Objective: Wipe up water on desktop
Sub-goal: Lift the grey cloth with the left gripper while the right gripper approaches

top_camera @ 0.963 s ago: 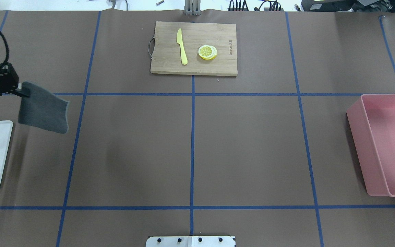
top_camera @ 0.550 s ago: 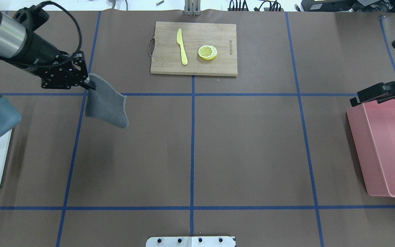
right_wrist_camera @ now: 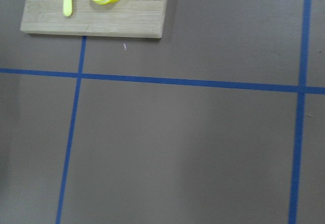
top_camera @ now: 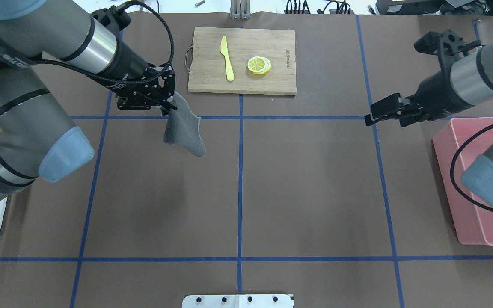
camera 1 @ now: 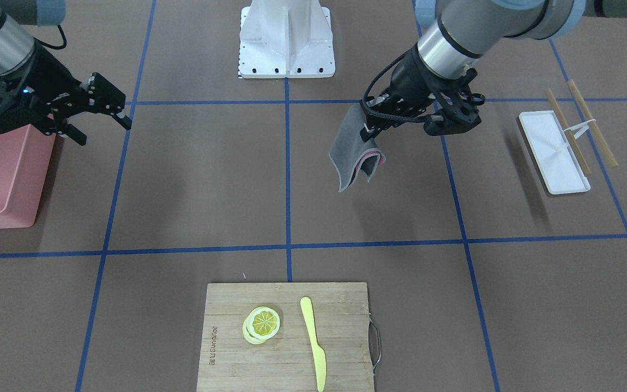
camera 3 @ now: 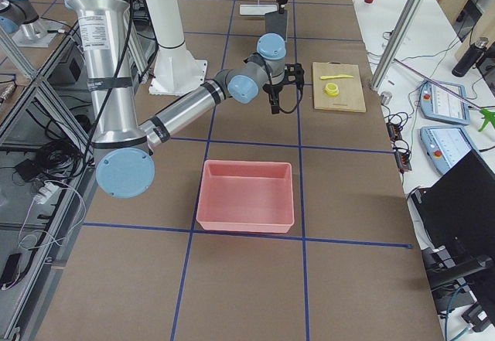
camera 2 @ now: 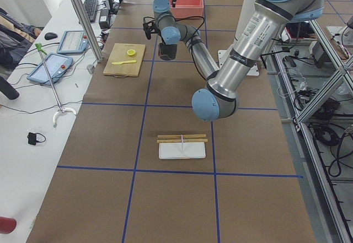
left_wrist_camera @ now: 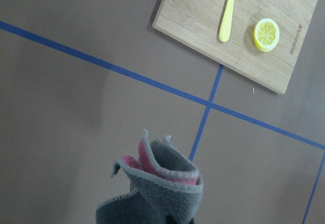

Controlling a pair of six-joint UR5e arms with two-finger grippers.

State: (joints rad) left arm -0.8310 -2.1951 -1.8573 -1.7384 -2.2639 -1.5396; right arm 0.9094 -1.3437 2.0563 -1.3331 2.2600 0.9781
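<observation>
left gripper [top_camera: 170, 107] aloft with grey cloth [top_camera: 183, 130]

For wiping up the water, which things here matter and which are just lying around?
In use: desktop, grey cloth, left gripper holding it.
Lying about: cutting board, yellow knife, lemon slices, pink bin, white tray, wooden sticks.

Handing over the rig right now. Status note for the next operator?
Left gripper: shut on the grey cloth with pink underside, which hangs apparently clear of the brown blue-taped desktop.
Right gripper: open, empty, near the pink plastic bin.
Done: cloth picked up.
Left: all the wiping. No water patch is discernible in any view, so locate it first.
</observation>
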